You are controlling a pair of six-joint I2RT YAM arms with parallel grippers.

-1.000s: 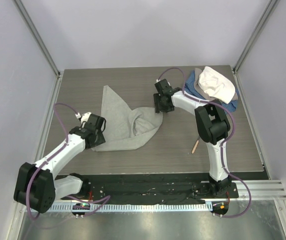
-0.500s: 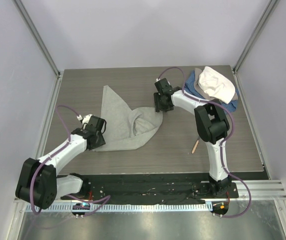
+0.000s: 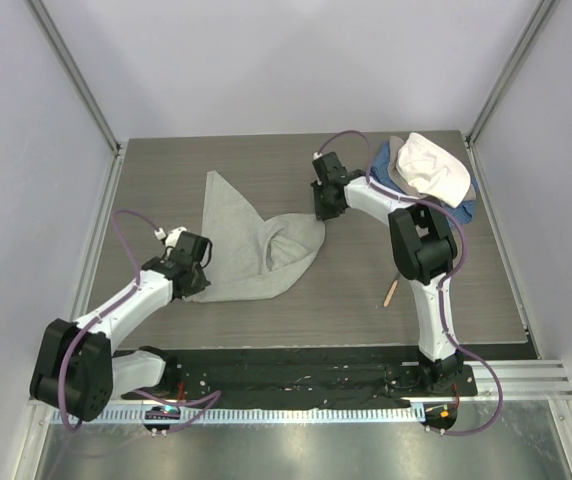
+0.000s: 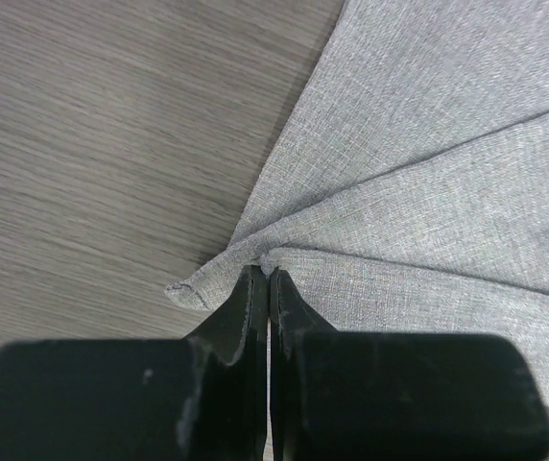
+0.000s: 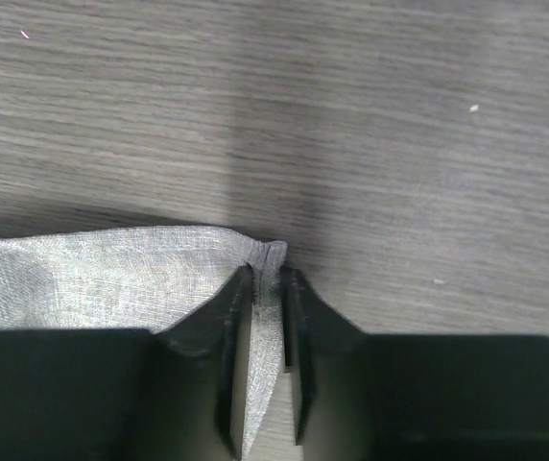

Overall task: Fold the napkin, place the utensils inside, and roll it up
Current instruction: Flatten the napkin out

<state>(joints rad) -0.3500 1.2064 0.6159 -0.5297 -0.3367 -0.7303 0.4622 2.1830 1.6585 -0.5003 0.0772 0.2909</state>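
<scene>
Left end effector [image 4: 270, 276], napkin [image 4: 428, 192], woodgrain table [image 4: 92, 144]

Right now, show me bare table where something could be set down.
Free: the near strip between the light grey cloth napkin and the black base rail; the near-right corner beyond the wooden-handled spoon. Crowded: the far-right corner, under heaped blue, grey and white cloths.

We've got both arms bent at the elbow and reaching inward, wrists low over the bench. Left gripper [image 4: 263, 280] is clamped on a napkin [image 3: 251, 255] corner, jaws nearly touching. Right gripper [image 5: 267, 279] pinches another corner.
</scene>
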